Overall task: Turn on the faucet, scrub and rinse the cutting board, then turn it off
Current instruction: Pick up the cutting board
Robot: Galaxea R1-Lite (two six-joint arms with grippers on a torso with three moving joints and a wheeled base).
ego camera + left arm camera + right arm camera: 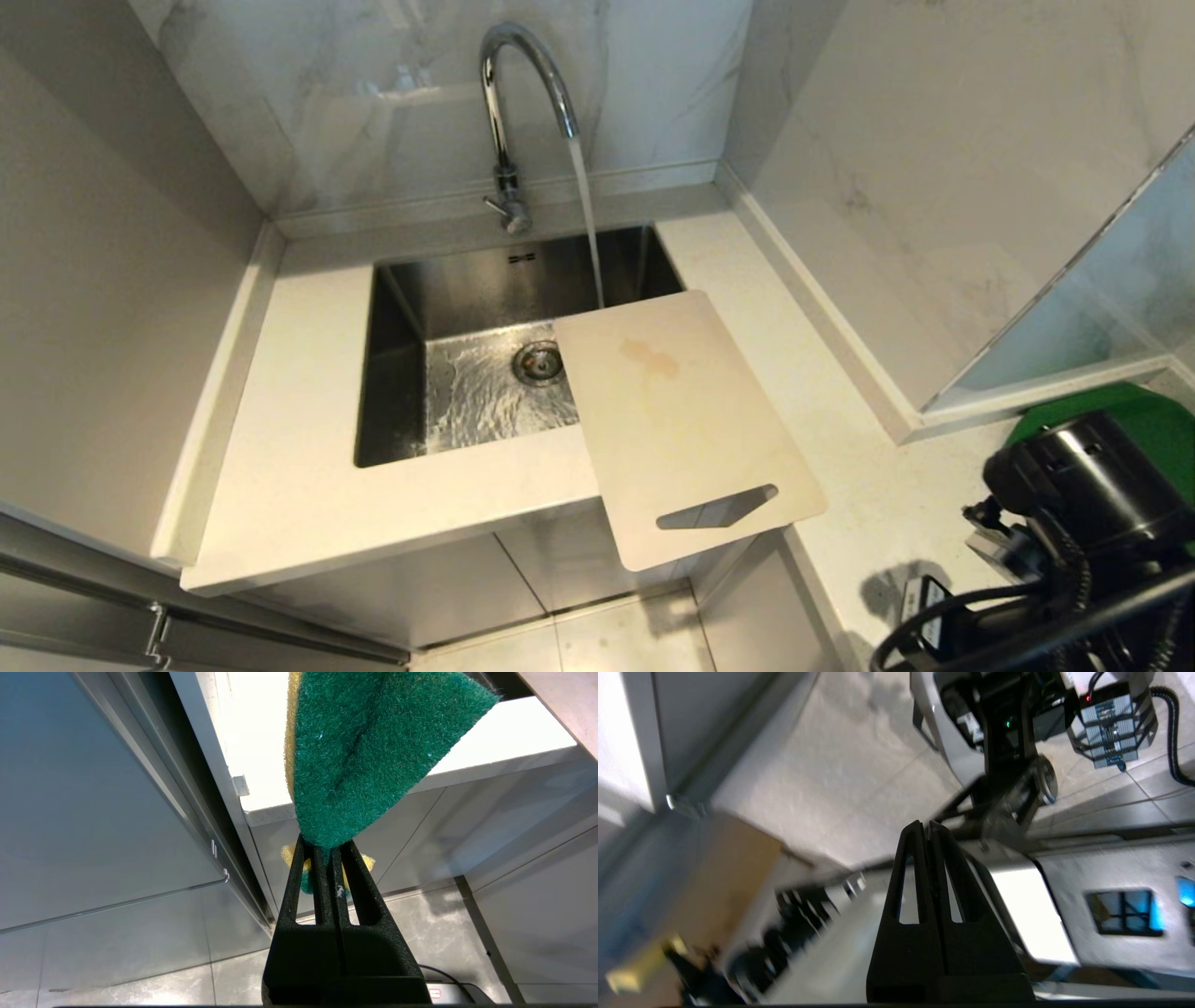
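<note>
White counter (308, 504) | faucet (523, 84) runs | left gripper (327, 851) pinches sponge (369, 751) | right gripper (928, 828) clenched, empty | rub cutting board (681, 420) stain under water

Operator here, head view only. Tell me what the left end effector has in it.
Observer: The left end effector is shut on a green-and-yellow sponge, pinched at one corner, down beside the cabinet front.
Operator: Report the right one.
Observer: The right end effector is shut and empty; its view shows floor and the robot's base, not the sink.
Operator: Water runs from the faucet past the cutting board here. Confirm the sponge is off the board.
Observer: Confirmed; the left wrist view shows the counter edge behind the sponge, the board clear of it at the top right.
</note>
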